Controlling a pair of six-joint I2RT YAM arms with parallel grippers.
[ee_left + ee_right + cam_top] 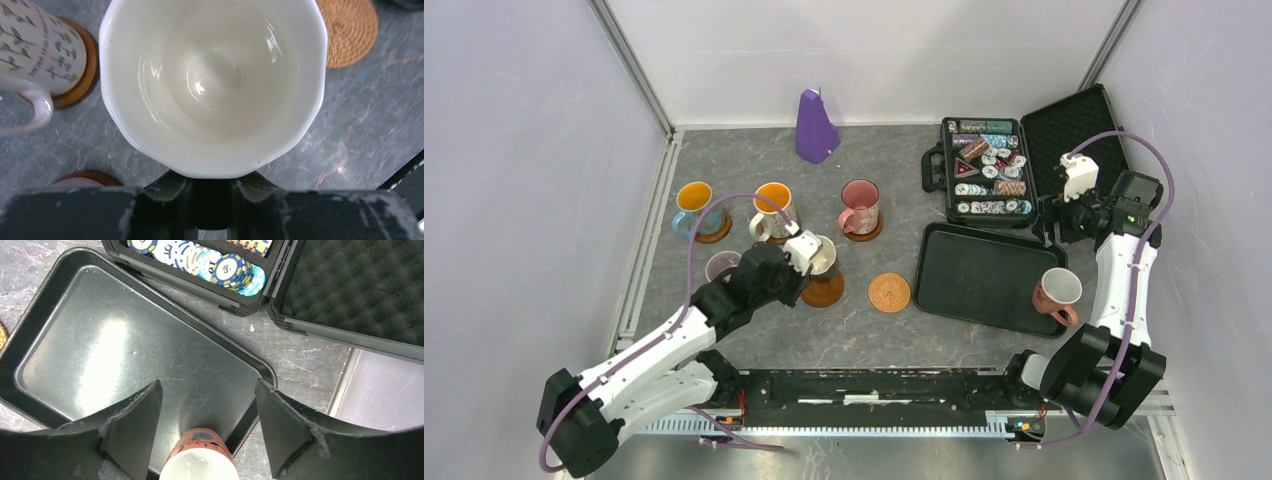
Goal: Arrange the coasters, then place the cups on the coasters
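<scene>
Glossy ceramic cup [215, 85], woven coaster [350, 30], scuffed metal tray [125, 350].

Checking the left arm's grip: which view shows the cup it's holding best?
The left wrist view: the cream-lined cup fills the frame, the left gripper at its near rim. The top view shows it small, partly behind that gripper. The right wrist view misses it.
</scene>
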